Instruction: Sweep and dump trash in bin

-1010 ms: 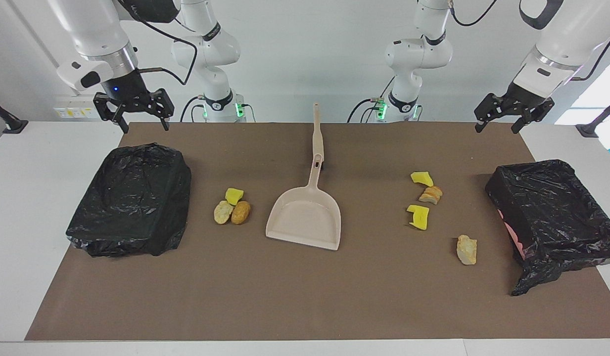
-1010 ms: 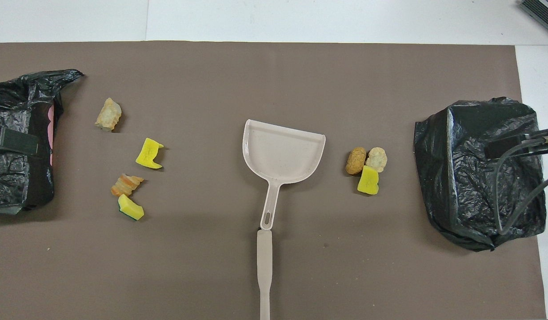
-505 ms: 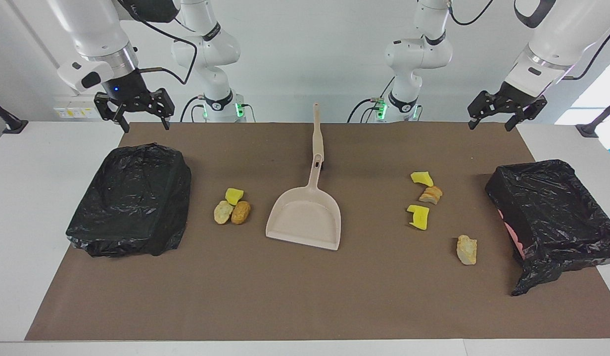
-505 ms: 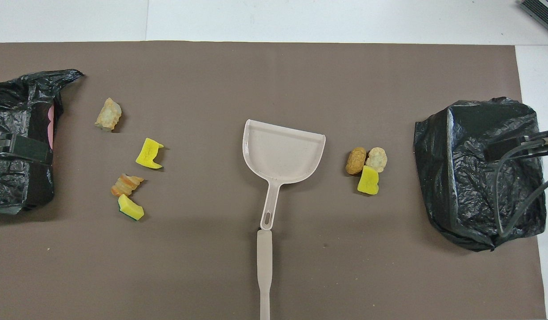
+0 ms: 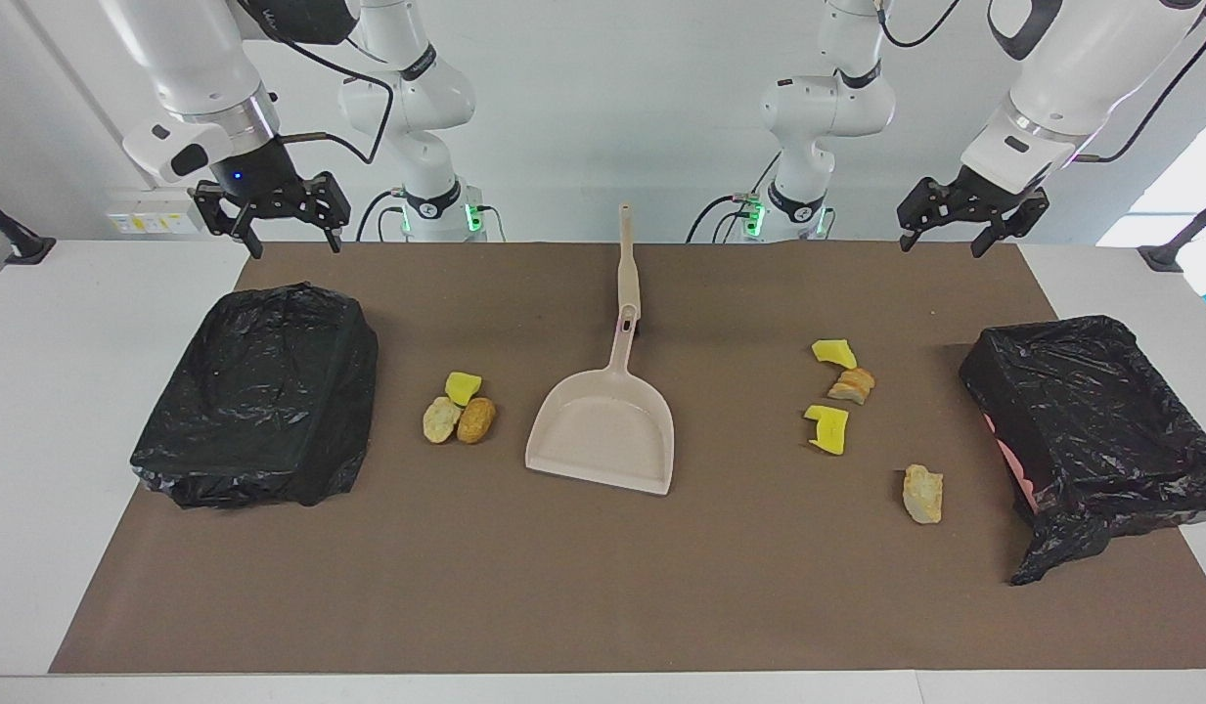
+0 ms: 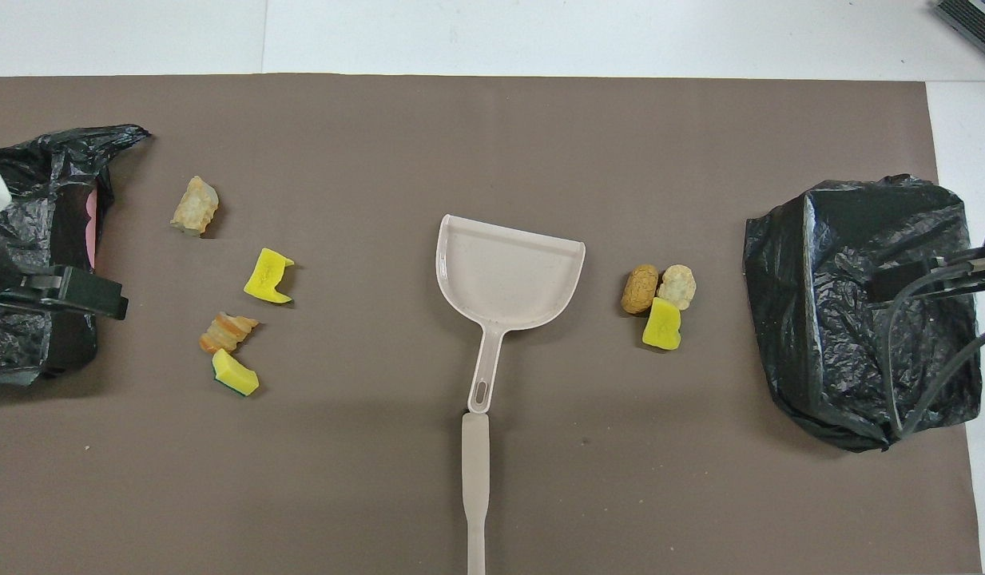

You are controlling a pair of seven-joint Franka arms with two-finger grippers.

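My left gripper (image 5: 938, 241) and right gripper (image 5: 291, 239) hang open high over the brown mat's (image 5: 583, 587) two ends, well apart from the yellow and tan trash lumps (image 5: 459, 409) lying mid-mat beside the beige plastic dustpan (image 5: 603, 435).

Seven small lumps of trash (image 5: 460, 407) lay loose on the bench (image 5: 603, 606): three touching, a yellow wedge and two tan chunks, toward the right arm's end; four scattered apart toward the left arm's end.

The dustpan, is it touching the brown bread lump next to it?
Apart. The overhead view shows bare brown mat between the dustpan and the brown bread lump; the facing view shows that gap too.
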